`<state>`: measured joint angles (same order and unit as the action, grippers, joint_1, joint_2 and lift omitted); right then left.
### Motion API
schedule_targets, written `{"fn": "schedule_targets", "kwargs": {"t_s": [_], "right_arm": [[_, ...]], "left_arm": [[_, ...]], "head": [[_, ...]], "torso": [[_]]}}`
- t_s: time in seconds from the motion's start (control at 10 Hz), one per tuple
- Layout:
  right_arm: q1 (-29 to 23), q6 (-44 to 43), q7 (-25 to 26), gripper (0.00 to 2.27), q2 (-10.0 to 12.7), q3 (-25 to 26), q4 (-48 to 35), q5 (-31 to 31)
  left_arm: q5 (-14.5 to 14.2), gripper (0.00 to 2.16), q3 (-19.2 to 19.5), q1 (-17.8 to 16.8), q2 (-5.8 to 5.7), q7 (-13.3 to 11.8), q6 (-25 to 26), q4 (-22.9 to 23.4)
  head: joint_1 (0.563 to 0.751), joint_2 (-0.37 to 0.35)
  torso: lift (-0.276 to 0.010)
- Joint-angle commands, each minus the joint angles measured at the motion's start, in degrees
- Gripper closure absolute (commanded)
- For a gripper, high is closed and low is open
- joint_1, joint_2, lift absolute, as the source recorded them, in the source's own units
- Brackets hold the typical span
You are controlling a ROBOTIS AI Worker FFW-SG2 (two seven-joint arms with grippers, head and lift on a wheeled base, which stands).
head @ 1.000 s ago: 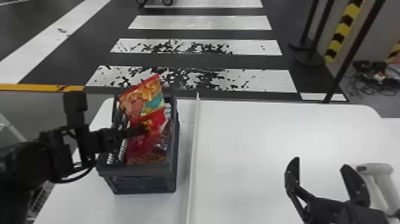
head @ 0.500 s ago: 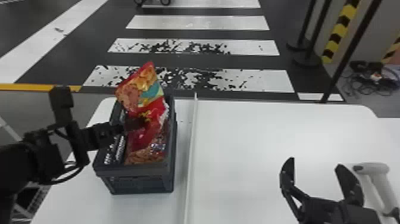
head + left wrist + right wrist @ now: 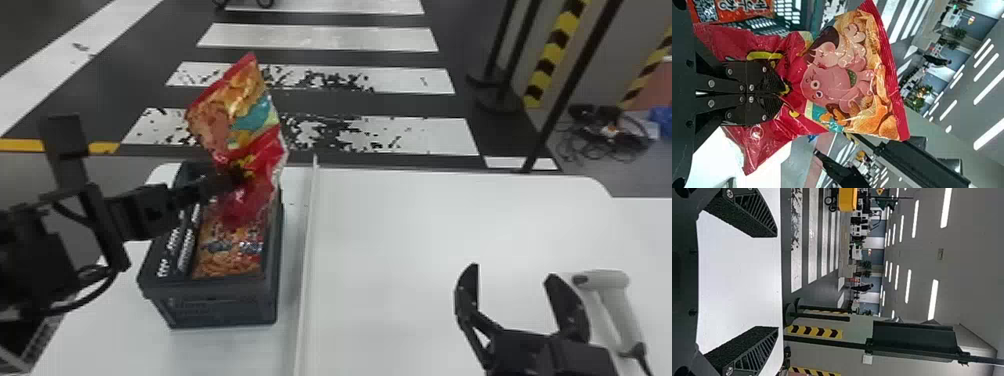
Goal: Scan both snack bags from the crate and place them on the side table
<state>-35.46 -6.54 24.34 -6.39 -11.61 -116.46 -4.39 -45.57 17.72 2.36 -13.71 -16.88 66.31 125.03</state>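
Two snack bags are at the crate (image 3: 225, 305) — the red snack bag (image 3: 235, 120) is pinched in the closed left gripper (image 3: 240, 175), tilted and rising over the crate, while the other snack bag (image 3: 227, 260) lies inside the crate. Well to the crate's right, the right gripper (image 3: 512, 272) hangs above the desk (image 3: 410, 235), fingers spread wide with nothing between them — and the scanner (image 3: 612, 305) lies farther right of the crate.

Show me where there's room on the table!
The table has a bare patch between the divider and the open right hand. It's crowded at the crate, where the left hand grips a snack bag, and near the scanner.
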Motion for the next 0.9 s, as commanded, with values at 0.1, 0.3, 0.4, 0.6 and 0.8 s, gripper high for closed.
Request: {"fn": "schedule_targets", "kwargs": {"t_s": [0.1,0.3,0.4,0.6,0.8], "right_arm": [[0.13,0.0,0.0,0.08,-0.03,-0.17,0.0,-0.09],[0.22,0.0,0.0,0.08,-0.03,-0.26,-0.09,0.0],[0.13,0.0,0.0,0.08,-0.03,-0.26,-0.09,0.09],[0.04,-0.18,0.0,0.08,-0.03,-0.35,-0.09,0.09],[0.04,-0.18,0.0,0.08,-0.03,-0.44,-0.18,0.09]], "left_arm": [[0.39,2.15,-6.21,0.37,0.0,2.64,-0.07,4.43],[3.91,2.15,-14.12,-0.07,1.32,4.49,-2.36,4.61],[5.84,2.15,-18.07,-0.6,2.37,5.28,-3.24,3.82],[8.83,2.15,-24.93,-1.3,3.69,6.95,-8.69,-0.58],[10.23,2.15,-31.52,-2.44,4.13,8.88,-15.37,-7.43]], "head": [[0.695,-0.029],[0.695,-0.076],[0.695,-0.111],[0.695,-0.185],[0.695,-0.224]], "torso": [[-0.098],[-0.098],[-0.098],[-0.098],[-0.098]]}}
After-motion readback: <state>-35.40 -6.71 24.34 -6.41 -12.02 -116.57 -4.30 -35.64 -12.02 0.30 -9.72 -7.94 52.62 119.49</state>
